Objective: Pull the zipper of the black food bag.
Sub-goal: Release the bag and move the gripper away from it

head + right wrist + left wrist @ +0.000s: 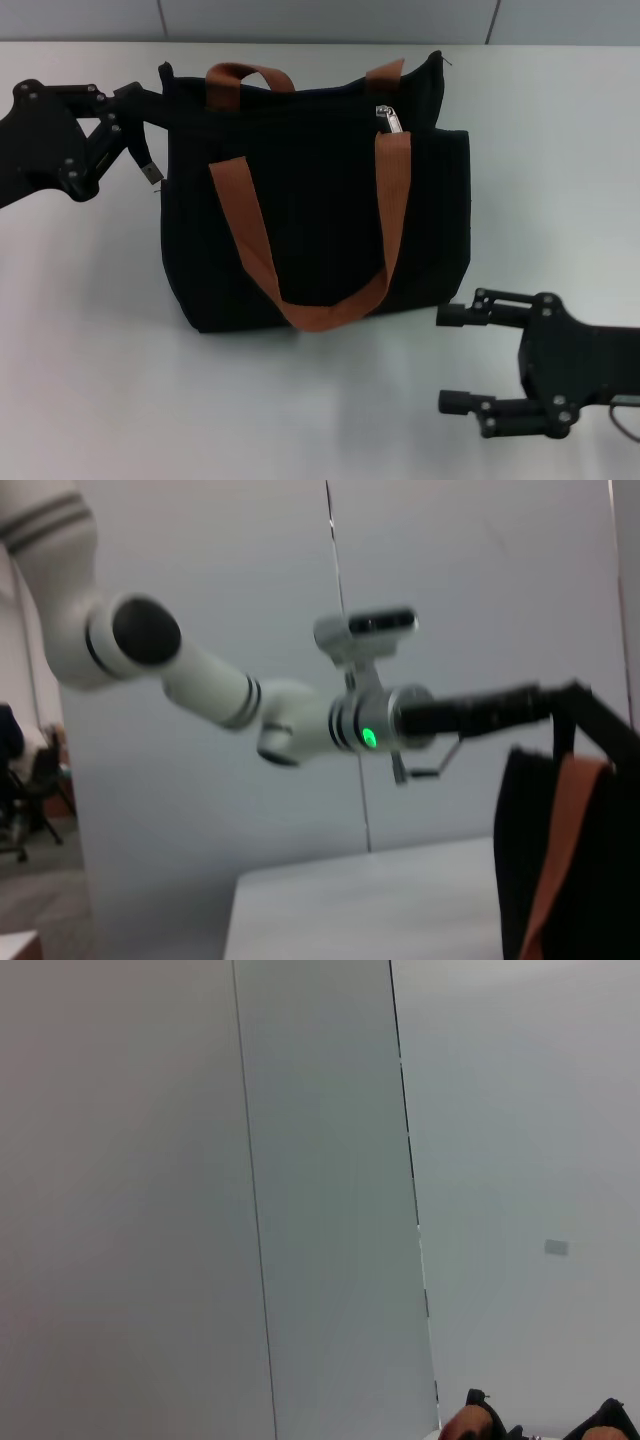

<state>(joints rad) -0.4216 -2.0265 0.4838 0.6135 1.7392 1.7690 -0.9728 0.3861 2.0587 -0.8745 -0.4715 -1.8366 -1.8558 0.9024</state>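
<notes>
Gripping the left end of the zipper strip of the black food bag [320, 230], my left gripper [150, 115] sits at the upper left of the head view, fingers closed on the fabric edge. That bag stands at the frame's centre on the white table [90, 350], with orange strap handles [300, 250] draped down its front. Its zipper [390, 119] pull lies on the top edge, right of centre. My right gripper [452, 360] hangs in the lower right, fingers spread wide, just beside the bag's lower corner.
</notes>
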